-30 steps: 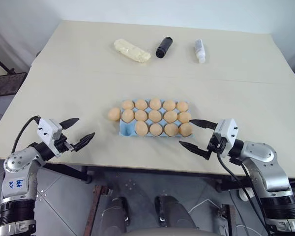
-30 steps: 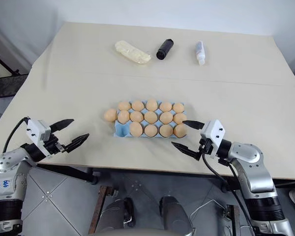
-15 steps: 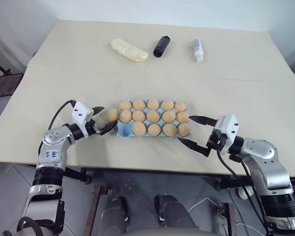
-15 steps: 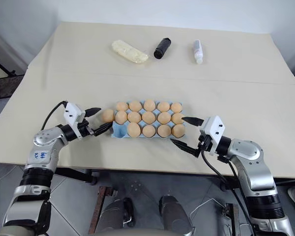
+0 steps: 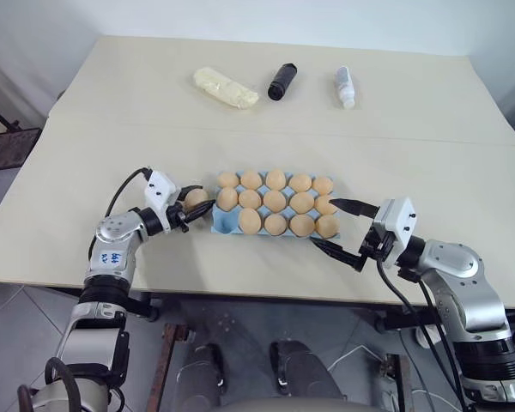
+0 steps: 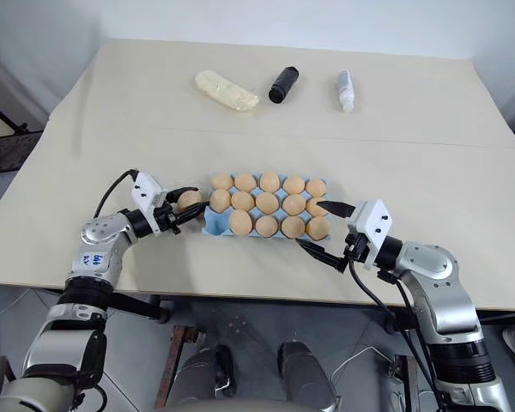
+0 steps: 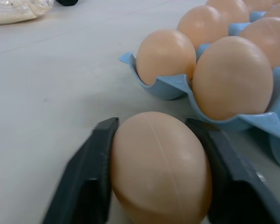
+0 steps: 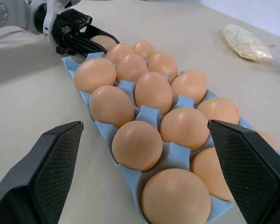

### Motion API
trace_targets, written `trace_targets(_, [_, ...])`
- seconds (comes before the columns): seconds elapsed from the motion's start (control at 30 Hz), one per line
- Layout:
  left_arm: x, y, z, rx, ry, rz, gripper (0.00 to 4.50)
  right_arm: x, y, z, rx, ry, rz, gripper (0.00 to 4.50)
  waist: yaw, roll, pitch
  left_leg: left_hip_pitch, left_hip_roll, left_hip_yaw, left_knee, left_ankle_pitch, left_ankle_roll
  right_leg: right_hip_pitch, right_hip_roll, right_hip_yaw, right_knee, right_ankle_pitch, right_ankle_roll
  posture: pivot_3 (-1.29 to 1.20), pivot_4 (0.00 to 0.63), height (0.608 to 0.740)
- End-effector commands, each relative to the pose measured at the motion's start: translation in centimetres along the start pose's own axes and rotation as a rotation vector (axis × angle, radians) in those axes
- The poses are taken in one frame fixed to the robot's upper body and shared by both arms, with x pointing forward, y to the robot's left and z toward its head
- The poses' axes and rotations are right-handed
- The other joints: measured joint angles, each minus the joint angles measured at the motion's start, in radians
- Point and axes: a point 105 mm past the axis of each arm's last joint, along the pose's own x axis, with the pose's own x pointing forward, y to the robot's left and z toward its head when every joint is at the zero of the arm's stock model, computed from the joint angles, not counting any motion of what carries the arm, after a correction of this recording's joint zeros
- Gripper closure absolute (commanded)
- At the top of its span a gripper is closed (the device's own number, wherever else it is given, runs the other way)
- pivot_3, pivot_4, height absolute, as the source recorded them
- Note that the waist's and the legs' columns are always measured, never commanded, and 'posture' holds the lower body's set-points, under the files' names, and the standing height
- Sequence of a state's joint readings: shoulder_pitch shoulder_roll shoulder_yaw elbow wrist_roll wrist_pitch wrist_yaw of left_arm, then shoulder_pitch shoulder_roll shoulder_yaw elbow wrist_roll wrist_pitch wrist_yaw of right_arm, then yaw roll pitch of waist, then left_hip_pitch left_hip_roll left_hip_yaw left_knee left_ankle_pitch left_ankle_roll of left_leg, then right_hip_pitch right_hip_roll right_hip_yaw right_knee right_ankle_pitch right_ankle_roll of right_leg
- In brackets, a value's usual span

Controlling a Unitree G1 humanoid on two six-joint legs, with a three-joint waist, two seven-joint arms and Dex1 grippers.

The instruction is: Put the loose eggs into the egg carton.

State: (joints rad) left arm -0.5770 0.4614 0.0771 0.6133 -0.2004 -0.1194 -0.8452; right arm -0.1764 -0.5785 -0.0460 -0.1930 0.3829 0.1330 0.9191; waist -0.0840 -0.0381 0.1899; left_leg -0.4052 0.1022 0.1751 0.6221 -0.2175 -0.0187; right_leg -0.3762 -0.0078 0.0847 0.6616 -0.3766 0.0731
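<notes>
Egg (image 7: pixel 159 170) clamped in left fingers (image 7: pixel 86 179) beside egg carton (image 5: pixel 226 223); smooth shell may slip on lifting; right fingers (image 5: pixel 326 248) apart.

A wide beige tabletop (image 5: pixel 412 154) stands before a plain white wall (image 5: pixel 240 13). A seam runs across its surface. Under its near edge the floor (image 5: pixel 17 343) has grey tiles. A dark metal rack (image 5: pixel 4 146) stands on the left.

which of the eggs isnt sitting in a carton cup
The loose egg just off the egg carton's left end, resting on the table with the left gripper shut on it. The other eggs all sit in cups.
</notes>
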Motion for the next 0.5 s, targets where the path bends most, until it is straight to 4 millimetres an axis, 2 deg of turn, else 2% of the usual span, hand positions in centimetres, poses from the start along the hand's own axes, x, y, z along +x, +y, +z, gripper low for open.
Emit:
trace_targets(0.03, [-1.2, 0.6, 2.5, 0.043, -0.086, 0.007, 2.74, -0.2, 0.1, 0.8, -0.021, -0.029, -0.008, 0.00, 0.002, 0.000, 0.000, 0.000, 0.001, 0.000, 0.000, 0.000, 0.000, 0.000, 0.000, 0.000, 0.000, 0.000, 0.000, 0.00, 0.150, 0.740])
trace_targets(0.2, [-1.5, -2.5, 5.2, 0.085, -0.157, -0.166, 2.74, -0.3, 0.1, 0.5, -0.014, -0.021, -0.012, 0.00, 0.003, 0.000, 0.000, 0.000, 0.000, 0.000, 0.000, 0.000, 0.000, 0.001, -0.001, -0.001, 0.000, 0.000, 0.000, 0.00, 0.150, 0.740])
trace_targets(0.37, [-0.4, -5.4, 5.4, 0.125, -0.142, -0.273, 2.74, -0.2, 0.2, 0.4, -0.011, -0.019, -0.009, 0.00, 0.007, 0.000, 0.000, 0.000, -0.001, -0.001, 0.002, 0.000, 0.001, 0.001, -0.001, -0.001, 0.001, 0.000, 0.000, 0.00, 0.150, 0.740])
trace_targets(0.5, [0.2, -6.0, 4.7, 0.110, -0.130, -0.282, 2.74, -0.1, 0.4, 0.3, -0.008, -0.020, -0.006, 0.00, 0.003, 0.000, 0.000, 0.000, 0.000, -0.001, 0.003, 0.000, 0.001, 0.002, -0.001, 0.000, 0.001, 0.000, 0.001, 0.00, 0.150, 0.740])
